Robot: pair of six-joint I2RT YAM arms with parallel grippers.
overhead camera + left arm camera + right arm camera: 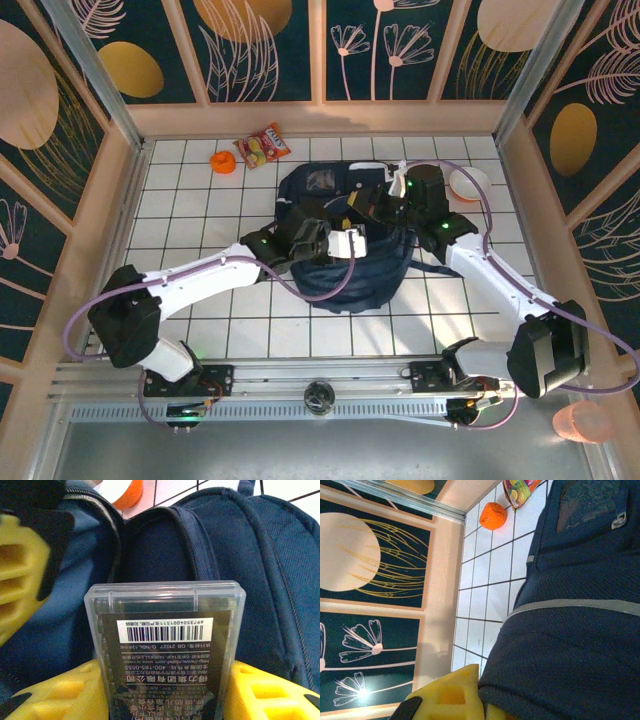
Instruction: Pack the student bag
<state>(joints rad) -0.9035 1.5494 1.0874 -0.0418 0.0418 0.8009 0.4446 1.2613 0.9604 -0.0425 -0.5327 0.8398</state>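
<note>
Gripping one clear plastic barcoded case [165, 630], left gripper [165, 695] faces one navy fabric backpack [260, 580] — right gripper [482, 710] pinches it; right wrist view adds one orange ball [492, 516].

bag [345, 285] 1 | case [165, 630] 1 | orange [222, 161] 1 | snack packet [262, 147] 1 | bowl [470, 183] 1

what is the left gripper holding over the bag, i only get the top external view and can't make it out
Observer: A clear rectangular plastic case with a black barcode label, clamped between the left gripper's yellow fingers.
Operator: is the bag open in front of it
Observer: Yes; the left wrist view shows the dark navy fabric student bag, its zipped compartment gaping just beyond the case.
Operator: and the right gripper
Observer: The right gripper is shut, pinching a fold of the bag's fabric.
</note>
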